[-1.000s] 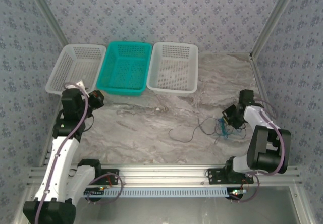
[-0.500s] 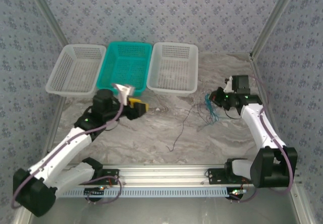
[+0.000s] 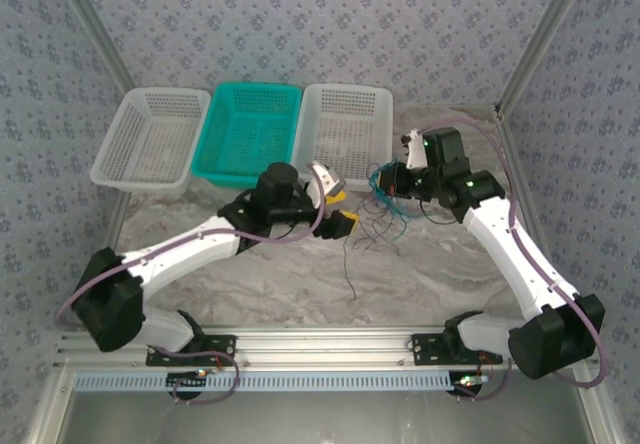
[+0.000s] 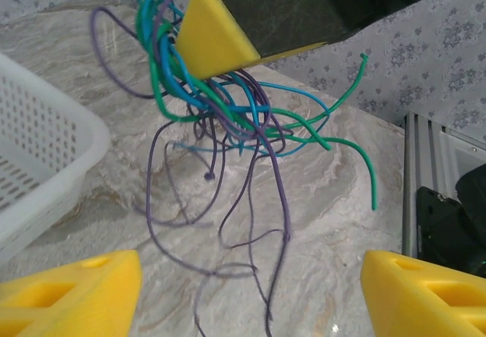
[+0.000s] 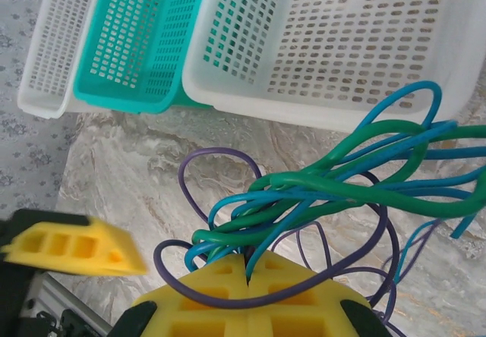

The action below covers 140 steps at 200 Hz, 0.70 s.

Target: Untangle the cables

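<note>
R gripper (image 5: 248,267) clamped on cables (image 5: 326,181), bottom centre R wrist view, L gripper (image 4: 250,295) jaws apart, lower corners L wrist view, cable ends dangling mid-frame

At the back the white perforated plastic basket (image 3: 330,177) stands as a wall. The tangle of thin blue, green and purple cables (image 5: 342,179) hangs just in front of its right corner, from the closed right claw (image 5: 249,276). The left claw (image 3: 342,212), jaws spread, is close beside the tangle, so there is little room between them. The grey marbled surface (image 3: 290,284) nearer to the arm bases is free for passing.
</note>
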{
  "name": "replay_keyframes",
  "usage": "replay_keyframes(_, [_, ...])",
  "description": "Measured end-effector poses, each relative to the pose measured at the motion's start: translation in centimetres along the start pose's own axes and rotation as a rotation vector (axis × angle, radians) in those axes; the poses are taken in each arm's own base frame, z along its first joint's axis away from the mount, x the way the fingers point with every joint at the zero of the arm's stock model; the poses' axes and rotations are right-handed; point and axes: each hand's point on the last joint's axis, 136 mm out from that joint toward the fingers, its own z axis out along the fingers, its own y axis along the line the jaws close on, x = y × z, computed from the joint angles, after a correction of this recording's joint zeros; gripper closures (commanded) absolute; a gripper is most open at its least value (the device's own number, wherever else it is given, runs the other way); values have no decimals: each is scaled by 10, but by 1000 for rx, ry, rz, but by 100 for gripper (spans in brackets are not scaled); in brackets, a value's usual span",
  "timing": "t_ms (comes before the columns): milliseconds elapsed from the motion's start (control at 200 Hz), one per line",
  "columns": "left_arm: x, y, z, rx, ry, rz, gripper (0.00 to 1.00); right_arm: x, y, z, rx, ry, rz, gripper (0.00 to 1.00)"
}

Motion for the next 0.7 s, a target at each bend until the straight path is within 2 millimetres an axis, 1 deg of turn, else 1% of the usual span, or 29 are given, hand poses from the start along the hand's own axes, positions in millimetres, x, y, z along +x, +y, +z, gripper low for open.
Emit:
replay_keyframes(55, [-1,3,10,5,-2,3,38,0,4,0,-6,-1,-9,100])
replay_keyframes(80, [-2,3,14,7,-4,9,46,0,6,-1,-8,1,-12,100])
replay_keyframes(105, [-2,5,17,5,-6,1,58,1,8,0,-11,3,-16,100])
replay_keyframes(165, [-3,7,23,2,-18,-6,82,2,11,0,-15,8,-23,100])
replay_keyframes(200, [-5,8,24,-2,-26,-6,99,3,12,1,-17,12,-26,100])
replay_keyframes(205, [-5,8,24,-3,-29,-7,100,4,12,1,-17,12,-26,100])
replay_keyframes(320, [-17,11,24,-27,-77,-13,100,5,12,2,-6,13,-30,100])
replay_keyframes(345, [-19,12,24,-31,-84,-14,100,5,11,2,1,10,-30,98])
replay_keyframes(435, [-25,17,20,-48,-126,-47,100,2,0,2,58,-8,-27,94])
replay_keyframes(505, [-25,19,12,-57,-162,-87,100,6,-8,5,88,-9,-17,94])
replay_keyframes(580, [-16,23,4,-66,-176,-140,100,15,-12,12,77,7,0,93])
replay_keyframes(650, [-13,24,-4,-74,-183,-170,100,25,-28,20,94,25,31,91])
replay_keyframes(700, [-23,23,-14,-81,-214,-174,100,34,-55,26,161,40,74,91])
